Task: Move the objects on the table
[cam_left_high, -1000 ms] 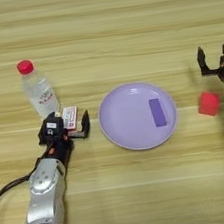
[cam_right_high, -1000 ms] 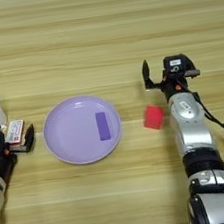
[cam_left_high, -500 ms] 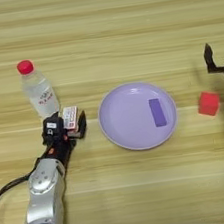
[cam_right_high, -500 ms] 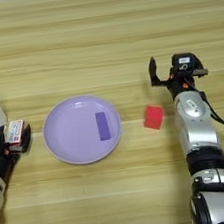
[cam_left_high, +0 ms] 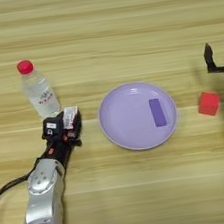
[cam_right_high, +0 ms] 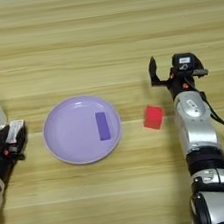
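A wooden counter (cam_left_high: 102,29) fills the frame, its plank grain running side to side. At middle left stands a clear water bottle (cam_left_high: 38,90) with a red cap, upright. Just below and right of it lies a small flat white pack (cam_left_high: 70,118) with red edges. The left end effector (cam_left_high: 62,128) sits at this pack with its black fingers on either side of it; it seems to be closed on the pack, though the contact itself is hard to make out. Its silver arm runs down to the lower left corner.

A round lilac plate (cam_left_high: 117,128) lies at centre, with a small purple strip (cam_left_high: 157,112) resting on its right half. To the right of the plate, clear of its rim, sits a small red cube (cam_right_high: 153,116). The right end effector (cam_right_high: 171,70) is just above and right of the cube, not touching it, with its fingers spread wide and nothing between them.
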Action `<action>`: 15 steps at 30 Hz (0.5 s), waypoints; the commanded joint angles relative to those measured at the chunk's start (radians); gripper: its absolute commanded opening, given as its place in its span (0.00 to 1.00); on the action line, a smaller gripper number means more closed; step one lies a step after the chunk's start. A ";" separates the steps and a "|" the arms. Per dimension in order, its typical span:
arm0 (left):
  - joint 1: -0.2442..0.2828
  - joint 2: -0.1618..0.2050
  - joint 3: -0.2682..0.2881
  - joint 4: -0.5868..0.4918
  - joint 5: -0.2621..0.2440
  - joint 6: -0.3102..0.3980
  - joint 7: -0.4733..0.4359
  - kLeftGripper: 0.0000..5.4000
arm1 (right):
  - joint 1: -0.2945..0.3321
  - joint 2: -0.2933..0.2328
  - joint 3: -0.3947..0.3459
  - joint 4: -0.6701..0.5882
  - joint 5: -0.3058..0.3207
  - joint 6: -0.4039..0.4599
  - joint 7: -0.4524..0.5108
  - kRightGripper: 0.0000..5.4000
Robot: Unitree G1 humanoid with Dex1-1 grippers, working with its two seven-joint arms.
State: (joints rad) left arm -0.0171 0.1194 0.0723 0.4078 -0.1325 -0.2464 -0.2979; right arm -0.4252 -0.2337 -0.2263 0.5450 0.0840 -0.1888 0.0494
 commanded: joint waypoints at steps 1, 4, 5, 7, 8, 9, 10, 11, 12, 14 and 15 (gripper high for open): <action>0.062 -0.010 -0.028 0.042 0.011 0.059 -0.014 0.37 | -0.018 0.005 0.000 -0.011 0.008 -0.007 -0.004 1.00; 0.065 -0.012 -0.028 0.033 0.007 0.062 -0.014 0.36 | -0.016 0.006 0.001 -0.014 0.008 -0.007 -0.004 1.00; 0.064 -0.012 -0.028 0.029 0.006 0.062 -0.012 0.36 | -0.016 0.006 0.001 -0.015 0.008 -0.006 -0.005 1.00; 0.061 -0.015 -0.031 0.004 0.004 0.067 -0.008 0.36 | -0.015 0.007 0.001 -0.016 0.007 -0.005 -0.005 1.00; 0.059 -0.016 -0.033 -0.012 0.002 0.070 -0.008 0.35 | -0.015 0.007 0.001 -0.016 0.007 -0.006 -0.005 1.00; 0.057 -0.016 -0.034 -0.029 0.001 0.074 -0.008 0.34 | -0.016 0.007 0.001 -0.015 0.008 -0.006 -0.004 1.00; 0.055 -0.016 -0.037 -0.057 0.004 0.077 -0.003 0.32 | -0.014 0.007 0.000 -0.017 0.008 -0.006 -0.003 1.00; 0.055 -0.019 -0.044 -0.098 0.006 0.082 0.001 0.31 | -0.013 0.008 0.001 -0.018 0.009 -0.006 -0.002 1.00; 0.055 -0.021 -0.052 -0.135 0.009 0.088 0.004 0.30 | -0.013 0.009 0.001 -0.018 0.009 -0.006 -0.002 1.00; 0.062 -0.029 -0.070 -0.202 0.008 0.107 0.006 0.27 | -0.010 0.010 0.003 -0.022 0.008 -0.004 -0.002 1.00; 0.066 -0.032 -0.079 -0.230 0.009 0.116 0.006 0.23 | -0.008 0.011 0.003 -0.023 0.008 -0.004 -0.001 1.00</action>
